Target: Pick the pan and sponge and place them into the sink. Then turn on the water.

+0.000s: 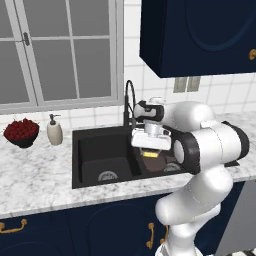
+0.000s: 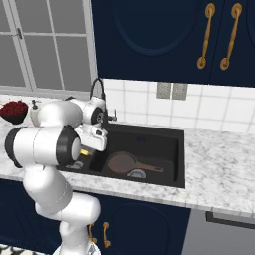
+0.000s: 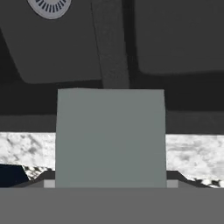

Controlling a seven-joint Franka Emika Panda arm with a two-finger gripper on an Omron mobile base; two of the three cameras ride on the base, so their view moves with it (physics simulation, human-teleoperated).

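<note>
My gripper (image 1: 150,149) hangs over the black double-basin sink (image 1: 76,160), above the divider between its basins, shut on the sponge (image 1: 150,154). The sponge's yellow layer shows below the hand (image 2: 85,151). In the hand view its blue-grey top (image 3: 111,135) spans the gap between my fingertips, with the sink's divider (image 3: 111,52) and a silver drain (image 3: 50,6) beyond it. The dark brown pan (image 2: 123,162) lies flat in the right basin, handle pointing right. The black coil-necked faucet (image 1: 129,97) stands behind the sink; I see no water running from it.
A black bowl of red fruit (image 1: 21,131) and a white soap dispenser (image 1: 54,131) stand on the marble counter (image 1: 35,175) left of the sink. A dark blue wall cabinet (image 1: 200,35) hangs above the arm. More counter (image 2: 219,164) stretches to the right.
</note>
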